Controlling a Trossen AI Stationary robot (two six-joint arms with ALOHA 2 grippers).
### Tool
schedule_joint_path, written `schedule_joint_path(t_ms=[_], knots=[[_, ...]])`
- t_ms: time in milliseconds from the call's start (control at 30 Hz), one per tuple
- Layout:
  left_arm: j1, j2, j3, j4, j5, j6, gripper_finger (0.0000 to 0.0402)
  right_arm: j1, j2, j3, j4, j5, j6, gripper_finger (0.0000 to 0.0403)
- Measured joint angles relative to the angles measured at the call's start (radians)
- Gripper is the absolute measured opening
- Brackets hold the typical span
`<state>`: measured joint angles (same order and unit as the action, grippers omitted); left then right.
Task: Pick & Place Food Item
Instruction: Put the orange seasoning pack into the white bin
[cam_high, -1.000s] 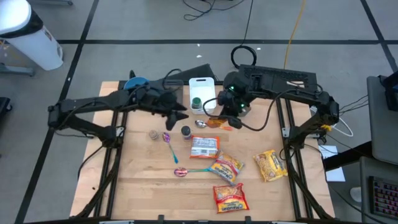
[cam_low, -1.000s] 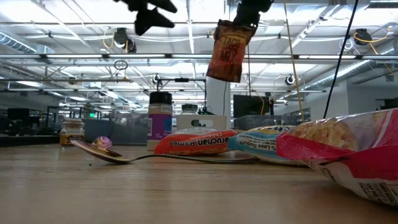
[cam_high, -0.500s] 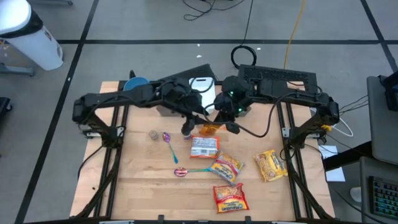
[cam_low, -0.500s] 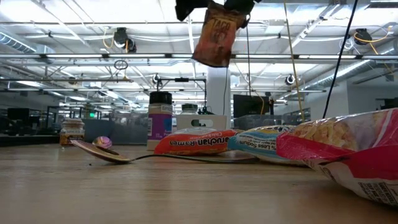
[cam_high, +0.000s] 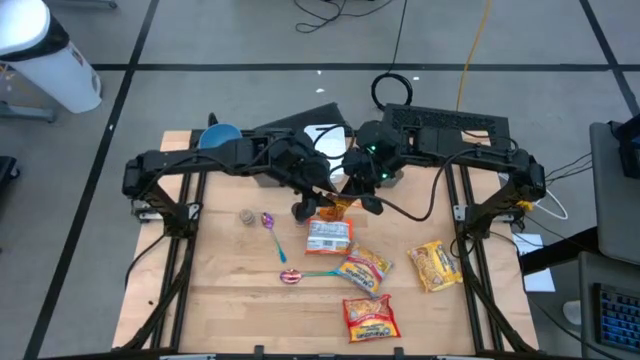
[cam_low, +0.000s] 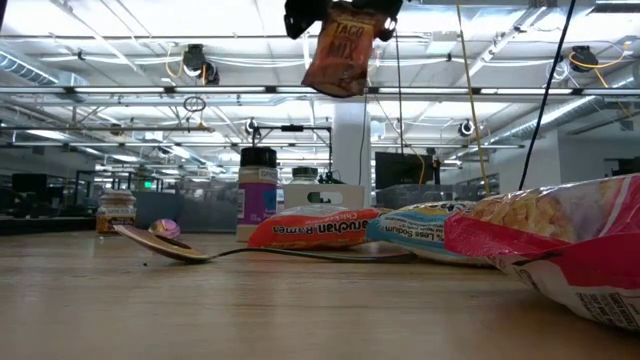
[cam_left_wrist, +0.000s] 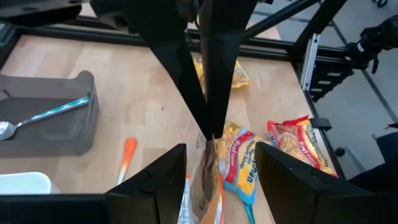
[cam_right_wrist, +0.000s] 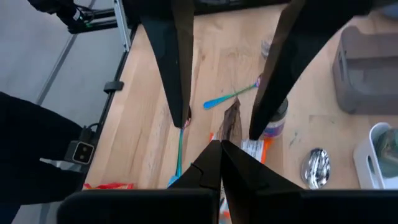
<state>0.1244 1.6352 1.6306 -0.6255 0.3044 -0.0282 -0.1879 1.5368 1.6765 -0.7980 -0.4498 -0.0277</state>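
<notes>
Five food packets are showing in the high view: four are lying on the bench (cam_high: 230, 300) and one orange packet (cam_high: 338, 208) is hanging in the air above it. The four lying ones are a red-and-white ramen packet (cam_high: 328, 235), a yellow packet (cam_high: 363, 268), a red packet (cam_high: 370, 317) nearest the front edge, and a yellow packet off to the right (cam_high: 433, 265). Two spoons are lying left of them, one with a purple bowl (cam_high: 270, 226) and one with a teal handle (cam_high: 305, 274). Two small jars are standing near the left arm, a pale one (cam_high: 246, 217) and a dark-lidded one (cam_high: 299, 211).

The right pincer (cam_high: 355, 196) is clenched on the top edge of the orange packet, holding it up. The left pincer (cam_high: 322, 199) is standing parted, its fingers (cam_left_wrist: 163, 180) on either side of the hanging packet, not pressing it.

A grey tray (cam_left_wrist: 56, 118) holding a third spoon (cam_left_wrist: 37, 118) is sitting at the back of the bench, behind both arms
</notes>
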Motion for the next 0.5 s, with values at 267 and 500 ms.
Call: schedule_joint_path(t_ms=[267, 500], knots=[[0.004, 0.0, -0.001, -0.015, -0.025, 0.0, 0.02, 0.0, 0.0, 0.0, 0.027, -0.026, 0.005, 0.0], [0.006, 0.0, -0.001, -0.011, -0.026, 0.005, 0.02, 0.002, 0.0, 0.0, 0.031, -0.026, 0.008, 0.0]])
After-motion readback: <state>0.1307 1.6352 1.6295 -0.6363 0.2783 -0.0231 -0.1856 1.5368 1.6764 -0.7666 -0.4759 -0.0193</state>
